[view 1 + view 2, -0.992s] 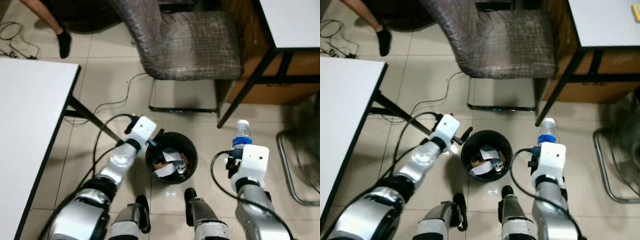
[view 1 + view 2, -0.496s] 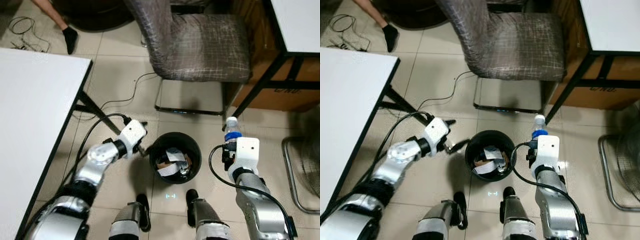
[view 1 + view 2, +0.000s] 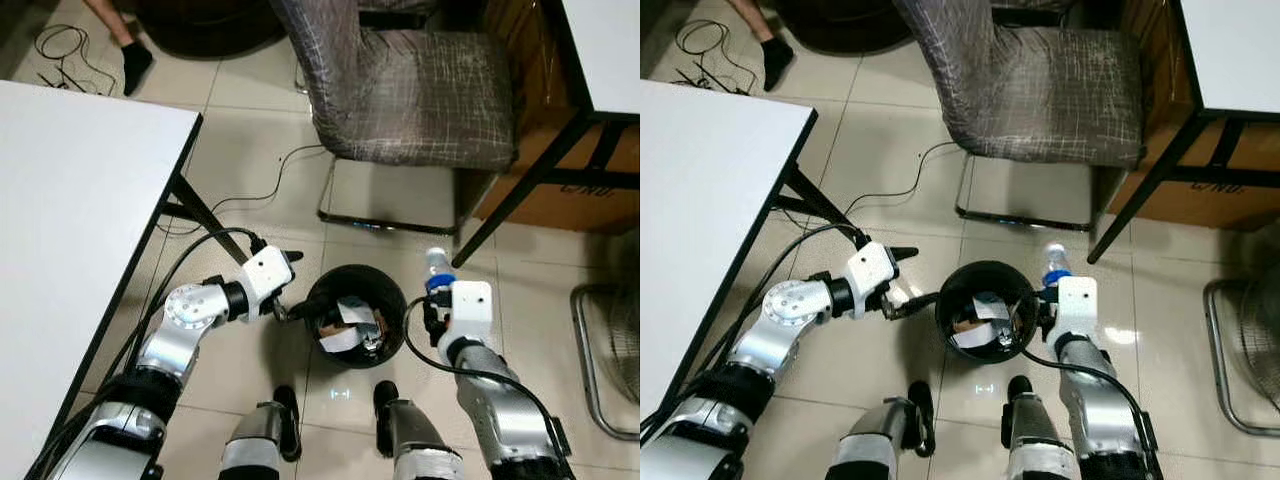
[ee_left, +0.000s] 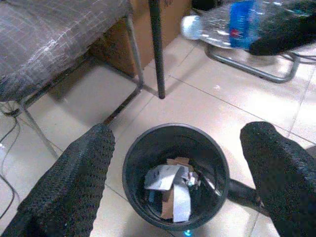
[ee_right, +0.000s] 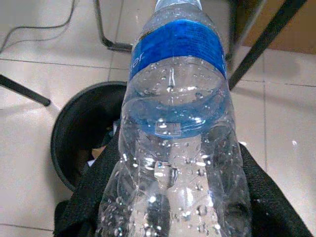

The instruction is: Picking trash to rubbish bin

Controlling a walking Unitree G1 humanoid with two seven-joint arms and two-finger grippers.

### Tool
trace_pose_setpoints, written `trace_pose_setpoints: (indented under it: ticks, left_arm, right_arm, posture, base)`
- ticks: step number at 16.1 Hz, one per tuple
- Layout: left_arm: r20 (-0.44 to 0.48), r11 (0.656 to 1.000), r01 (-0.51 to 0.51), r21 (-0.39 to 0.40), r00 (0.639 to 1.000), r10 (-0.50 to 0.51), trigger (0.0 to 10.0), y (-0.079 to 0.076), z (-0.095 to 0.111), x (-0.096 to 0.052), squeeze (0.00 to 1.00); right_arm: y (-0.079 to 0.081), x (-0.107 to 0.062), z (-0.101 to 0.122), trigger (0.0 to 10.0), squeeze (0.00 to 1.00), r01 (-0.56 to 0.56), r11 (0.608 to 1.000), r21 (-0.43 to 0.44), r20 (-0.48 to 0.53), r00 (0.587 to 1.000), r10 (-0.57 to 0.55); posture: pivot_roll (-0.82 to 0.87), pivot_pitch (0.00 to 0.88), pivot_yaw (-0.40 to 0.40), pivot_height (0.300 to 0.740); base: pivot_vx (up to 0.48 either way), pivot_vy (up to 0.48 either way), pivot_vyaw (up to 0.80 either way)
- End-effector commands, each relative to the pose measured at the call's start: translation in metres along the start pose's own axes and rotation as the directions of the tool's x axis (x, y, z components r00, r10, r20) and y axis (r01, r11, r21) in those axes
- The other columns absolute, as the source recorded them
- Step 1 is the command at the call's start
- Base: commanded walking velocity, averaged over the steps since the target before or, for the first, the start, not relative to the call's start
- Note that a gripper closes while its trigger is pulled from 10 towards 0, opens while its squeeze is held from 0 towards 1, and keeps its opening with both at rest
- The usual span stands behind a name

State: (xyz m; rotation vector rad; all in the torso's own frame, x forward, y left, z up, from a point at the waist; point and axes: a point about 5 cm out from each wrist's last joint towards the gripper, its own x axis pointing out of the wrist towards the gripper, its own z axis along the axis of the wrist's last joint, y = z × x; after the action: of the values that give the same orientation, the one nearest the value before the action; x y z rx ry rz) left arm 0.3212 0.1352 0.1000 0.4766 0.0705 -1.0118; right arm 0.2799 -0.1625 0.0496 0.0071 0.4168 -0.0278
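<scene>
A black round rubbish bin point(image 3: 392, 300) stands on the tiled floor just ahead of my feet, with paper and cardboard scraps point(image 4: 170, 185) inside. My right gripper point(image 3: 440, 300) is shut on a clear plastic bottle point(image 3: 436, 270) with a blue label, held tipped well over, cap forward, at the bin's right rim. In the right wrist view the bottle point(image 5: 177, 123) is between the black fingers point(image 5: 269, 197), with the bin point(image 5: 74, 143) beside it. My left gripper point(image 3: 287, 286) hangs open just left of the bin, its fingers point(image 4: 69, 182) wide apart and holding nothing.
A grey fabric chair point(image 3: 410, 80) on a metal frame stands behind the bin. A white table point(image 3: 70, 210) is at the left, with a cable point(image 3: 270, 185) on the floor beside it. A black table leg point(image 3: 520, 190) and a wire rack point(image 3: 605, 360) are at the right. A person's socked foot point(image 3: 135, 62) is at the far left.
The camera has shifted. My right gripper has brought the bottle left, up to the bin's right rim. My left gripper has moved a little at the bin's left rim.
</scene>
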Motion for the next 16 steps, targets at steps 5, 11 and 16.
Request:
trace_pose_setpoints:
  ticks: [5, 11, 16]
  left_arm:
    - [-0.045, 0.997, 0.069, 0.027, 0.997, -0.068, 10.0, -0.007, -0.006, -0.010, 0.00]
    - [-0.047, 0.996, 0.087, 0.030, 0.995, -0.086, 10.0, -0.009, -0.004, -0.009, 0.00]
    - [-0.047, 0.996, 0.087, 0.030, 0.995, -0.086, 10.0, -0.009, -0.004, -0.009, 0.00]
  right_arm:
    - [0.016, 0.008, -0.024, 10.0, 0.00, -0.102, 0.993, 0.060, -0.080, 0.991, 0.107]
    - [0.026, 0.015, -0.027, 10.0, 0.00, -0.176, 0.982, 0.076, -0.063, 0.982, 0.180]
    - [0.027, 0.016, -0.028, 10.0, 0.00, -0.181, 0.978, 0.102, -0.065, 0.980, 0.188]
  posture:
    - [0.18, 0.349, 0.085, 0.740]
    - [0.18, 0.347, 0.093, 0.740]
    - [0.18, 0.348, 0.094, 0.740]
  base:
    - [0.000, 0.000, 0.00]
    - [0.000, 0.000, 0.00]
    - [0.000, 0.000, 0.00]
